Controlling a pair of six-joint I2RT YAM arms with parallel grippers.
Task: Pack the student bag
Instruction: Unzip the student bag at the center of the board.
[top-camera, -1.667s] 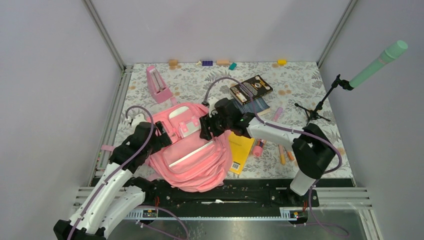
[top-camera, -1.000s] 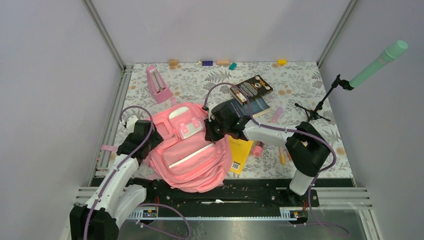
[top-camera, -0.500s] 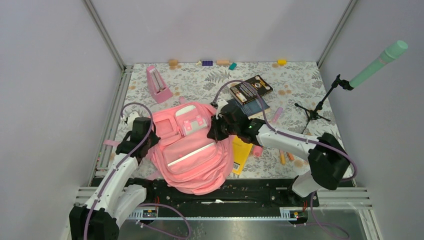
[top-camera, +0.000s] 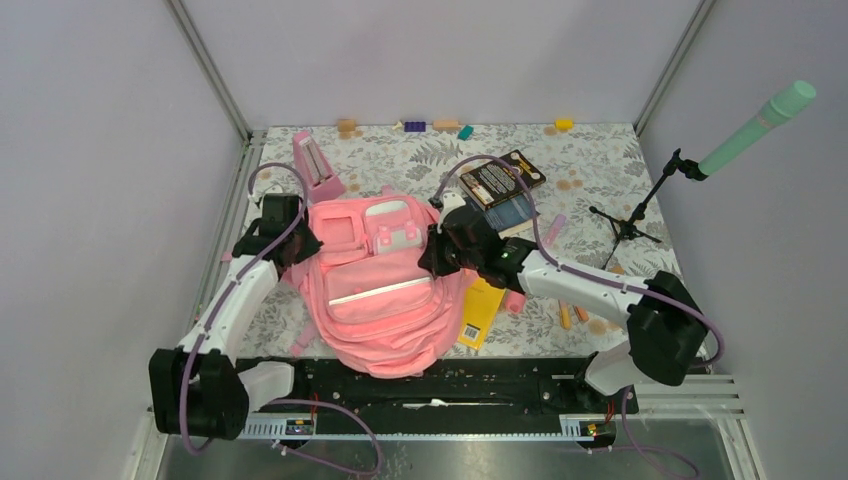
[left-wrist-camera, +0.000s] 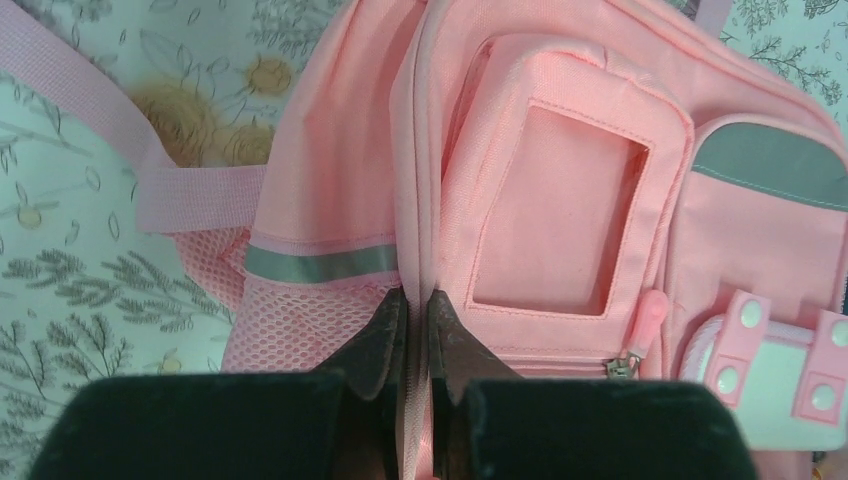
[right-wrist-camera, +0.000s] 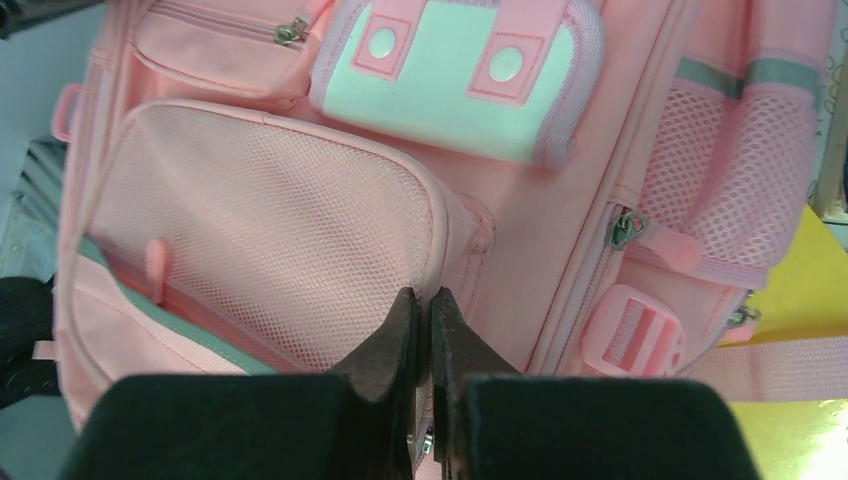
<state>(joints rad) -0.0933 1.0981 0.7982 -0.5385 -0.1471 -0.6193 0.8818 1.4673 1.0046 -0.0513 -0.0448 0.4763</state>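
Student bag (top-camera: 380, 310) lies front-up on the floral counter (top-camera: 600, 165), left of centre, with its top toward the far wall and its bottom near the arm bases. The pale reflective strip runs across its middle.

Left fingers (left-wrist-camera: 380, 340): narrow, pinched on a raised seam of the bag's left side, next to the clear-window pocket (left-wrist-camera: 560, 210). A mesh side pocket and a pink strap lie just to the left of that seam.

Right fingers (right-wrist-camera: 392, 335): almost closed, pinched on fabric at the edge of the mesh front pocket (right-wrist-camera: 270, 230), with the white-mint patch (right-wrist-camera: 450, 75) beyond them.

A yellow book (top-camera: 483, 300) is partly tucked under the bag's right edge. Dark books (top-camera: 503, 178) lie just past the right wrist. The pink metronome (top-camera: 313, 165) stands near the bag's far-left corner. The mint microphone (top-camera: 760, 125) sits on its stand at far right.
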